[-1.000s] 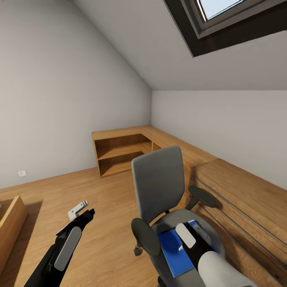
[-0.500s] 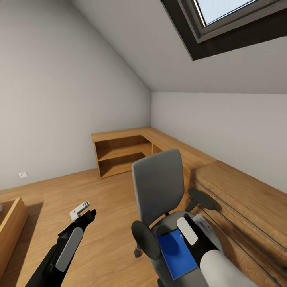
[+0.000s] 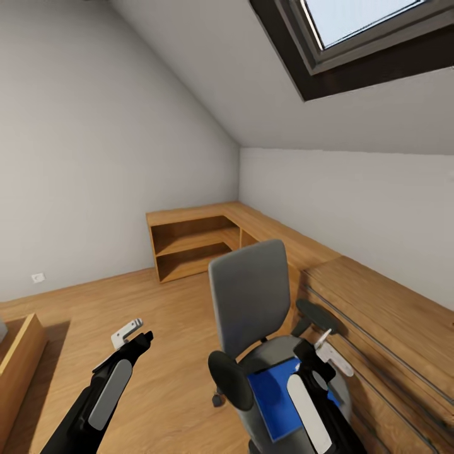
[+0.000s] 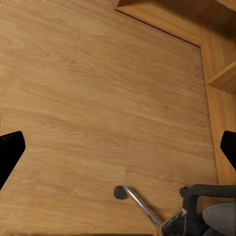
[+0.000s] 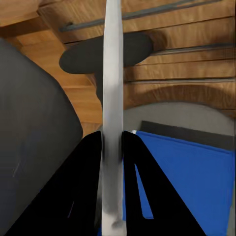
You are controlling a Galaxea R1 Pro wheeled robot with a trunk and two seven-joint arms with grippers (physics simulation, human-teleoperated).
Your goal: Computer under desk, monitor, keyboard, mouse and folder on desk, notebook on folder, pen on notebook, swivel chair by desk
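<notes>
Two: left gripper wide open, right gripper tight around thin pale slab.

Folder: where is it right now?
In the head view, the blue folder lies flat on the swivel chair seat at lower right, under the right hand, between the chair's armrests.

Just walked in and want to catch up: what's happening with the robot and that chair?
The robot stands at the swivel chair, where the blue folder lies flat on the seat. Its right gripper is over the seat, fingers closed on a thin pale object seen edge-on; what it is cannot be told. The left gripper hangs open and empty over the wooden floor beside the chair.
</notes>
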